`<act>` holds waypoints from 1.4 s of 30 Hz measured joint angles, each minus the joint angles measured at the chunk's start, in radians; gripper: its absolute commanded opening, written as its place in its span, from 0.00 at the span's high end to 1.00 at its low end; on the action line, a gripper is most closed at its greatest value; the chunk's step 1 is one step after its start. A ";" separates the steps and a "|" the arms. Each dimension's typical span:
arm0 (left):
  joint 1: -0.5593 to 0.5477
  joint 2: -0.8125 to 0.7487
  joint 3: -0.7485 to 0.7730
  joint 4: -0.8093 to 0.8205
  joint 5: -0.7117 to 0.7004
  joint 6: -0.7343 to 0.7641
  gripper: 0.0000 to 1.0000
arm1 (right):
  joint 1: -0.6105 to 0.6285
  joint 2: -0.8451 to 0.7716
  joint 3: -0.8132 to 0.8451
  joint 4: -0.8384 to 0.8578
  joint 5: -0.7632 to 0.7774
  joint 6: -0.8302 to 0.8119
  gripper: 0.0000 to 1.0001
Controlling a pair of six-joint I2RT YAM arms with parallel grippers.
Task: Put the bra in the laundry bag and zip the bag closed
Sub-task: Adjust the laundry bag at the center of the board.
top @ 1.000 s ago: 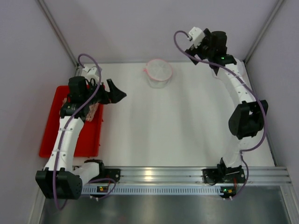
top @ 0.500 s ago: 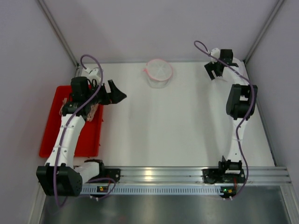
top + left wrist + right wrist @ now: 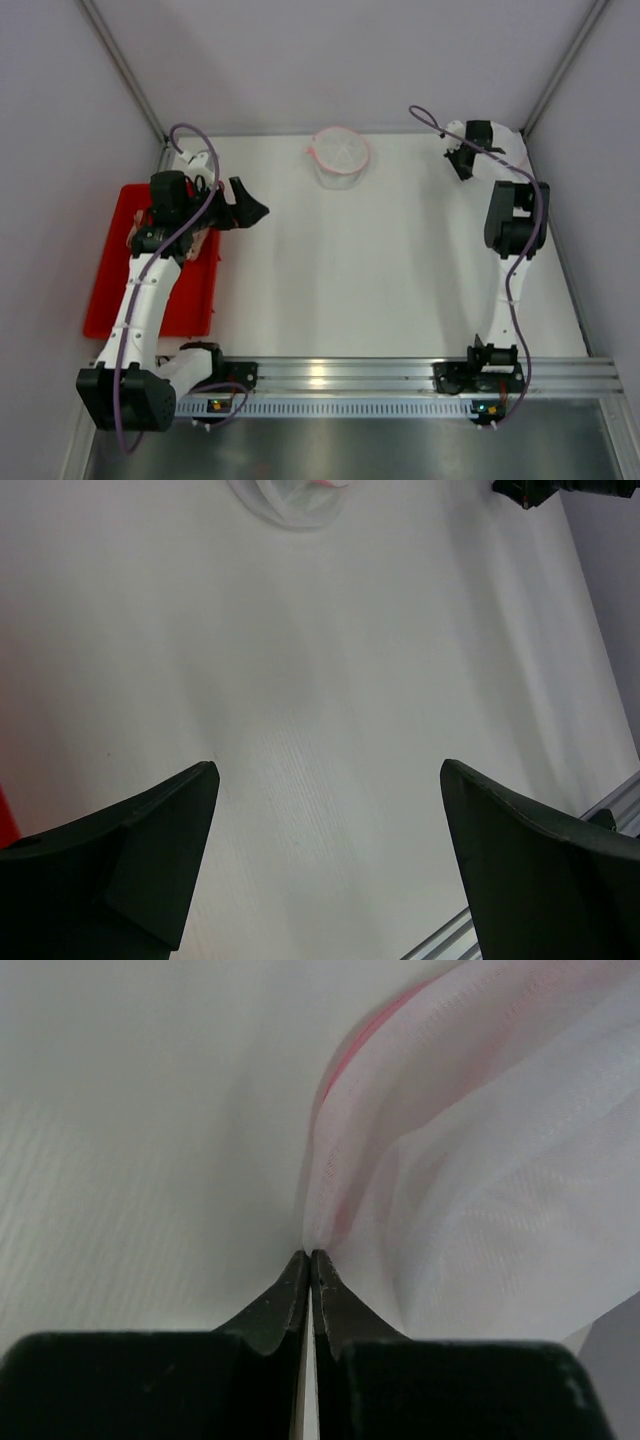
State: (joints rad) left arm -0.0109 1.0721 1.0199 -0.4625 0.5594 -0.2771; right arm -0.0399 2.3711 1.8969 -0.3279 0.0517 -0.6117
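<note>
bra (image 3: 200,243) shows only as a pale pinkish scrap on the red tray (image 3: 105,290) at the left edge of the desk (image 3: 350,290), mostly hidden under the left arm (image 3: 150,290). laundry bag (image 3: 340,155), white mesh with pink trim, sits at the middle of the far edge; the left wrist view cuts it off at the top. left gripper (image 3: 243,205) hangs open just past the tray's inner edge. right gripper (image 3: 461,163), near the far right corner, is closed, its tips against mesh in its wrist view; whether a fold is pinched cannot be told. the desk is white, with pale grey walls (image 3: 300,60) and a metal rail (image 3: 400,375) along the near edge.
</note>
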 measured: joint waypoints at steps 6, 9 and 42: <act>0.000 -0.046 0.000 -0.002 0.009 0.000 0.02 | 0.021 -0.248 -0.246 -0.086 -0.160 0.065 1.00; 0.000 -0.080 -0.005 -0.002 0.020 -0.001 0.02 | 0.042 -0.405 -0.338 -0.121 -0.249 0.112 1.00; 0.000 -0.131 -0.091 -0.004 0.079 -0.065 0.11 | -0.026 -0.847 -0.679 -0.226 -0.628 0.552 1.00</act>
State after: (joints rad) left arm -0.0109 0.9409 0.9287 -0.4664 0.6388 -0.3424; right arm -0.0654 1.5242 1.2175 -0.5537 -0.5766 -0.0593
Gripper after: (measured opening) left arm 0.904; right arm 0.006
